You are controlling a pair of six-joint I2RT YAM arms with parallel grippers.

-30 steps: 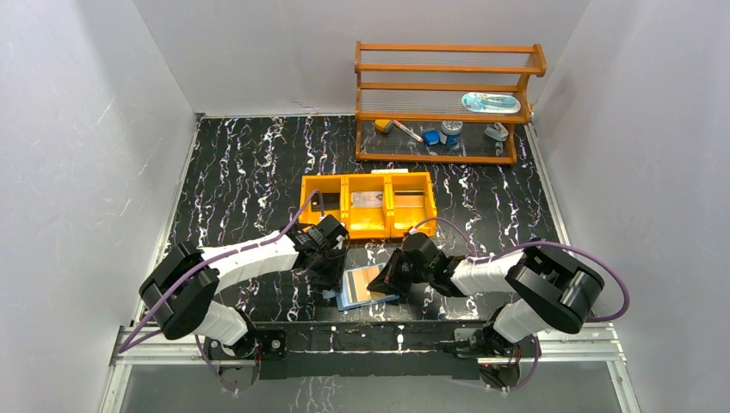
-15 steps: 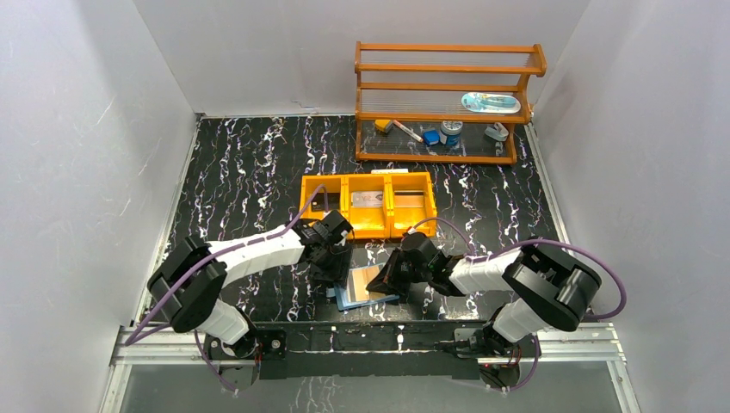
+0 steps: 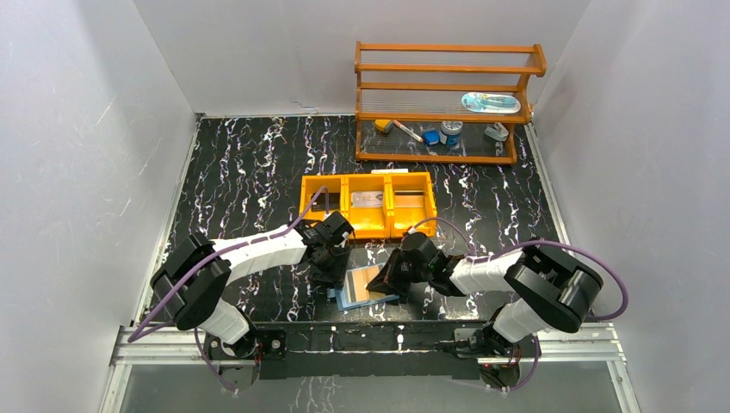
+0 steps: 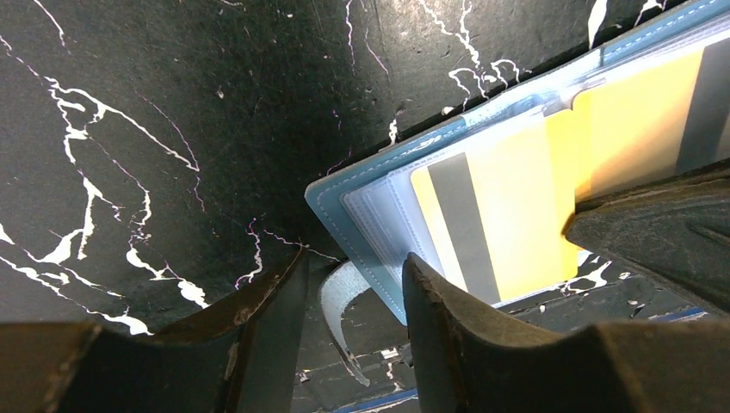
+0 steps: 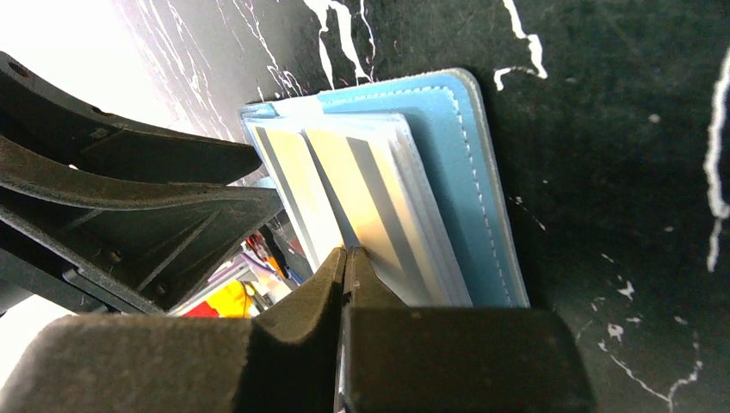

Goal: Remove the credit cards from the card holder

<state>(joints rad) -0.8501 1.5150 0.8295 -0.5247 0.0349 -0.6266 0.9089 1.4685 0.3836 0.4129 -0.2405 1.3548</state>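
Note:
The card holder lies open on the black marbled table near the front edge, with clear sleeves inside. Orange cards with a grey stripe sit in the sleeves. My left gripper is open at the wallet's left corner. In the left wrist view one finger rests on the sleeves and the other stands on the table beside the blue edge. My right gripper is shut, pinching the thin edge of an orange card in the wallet.
An orange three-compartment tray stands just behind the two grippers. A wooden shelf with small items stands at the back right. White walls close both sides. A metal rail runs along the near edge.
The left arm's elbow has shifted slightly to the right. Both grippers and the wallet stay in about the same places.

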